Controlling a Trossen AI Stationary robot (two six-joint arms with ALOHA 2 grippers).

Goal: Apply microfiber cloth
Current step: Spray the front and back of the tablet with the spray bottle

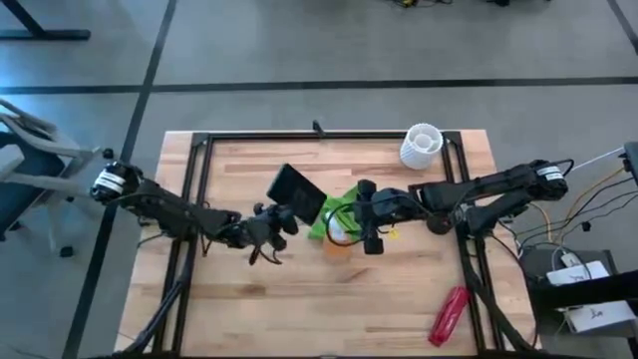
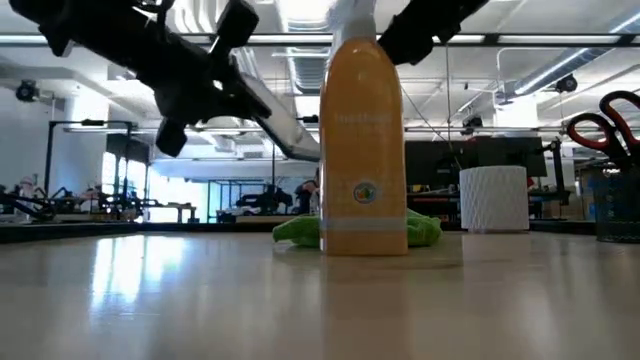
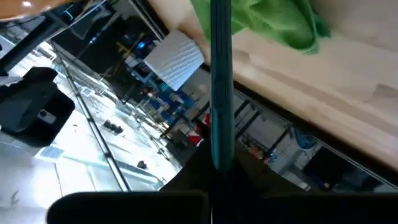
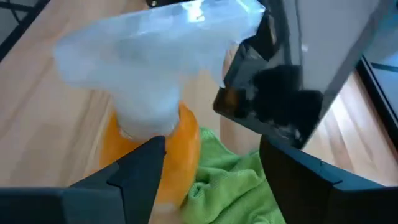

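Centrally, the right tool (image 1: 361,221) hovers over the orange spray bottle (image 1: 339,237), its fingers (image 4: 140,168) spread apart over the microfiber cloth, beside the bottle's white spray head (image 4: 155,56) without gripping it. The left tool (image 1: 282,215) is clenched on the dark flat device (image 1: 295,191), holding it tilted above the tabletop (image 1: 299,299); the left wrist view shows the device edge-on between the fingers. The microfiber cloth (image 1: 329,214) lies crumpled on the tabletop between the two tools, just behind and touching the bottle's base, as the low view shows (image 2: 420,228). A white ribbed cup (image 1: 421,145) stands near the far right corner; whether it contains anything cannot be told. Only the high view shows a red item (image 1: 449,315) lying near the front right edge
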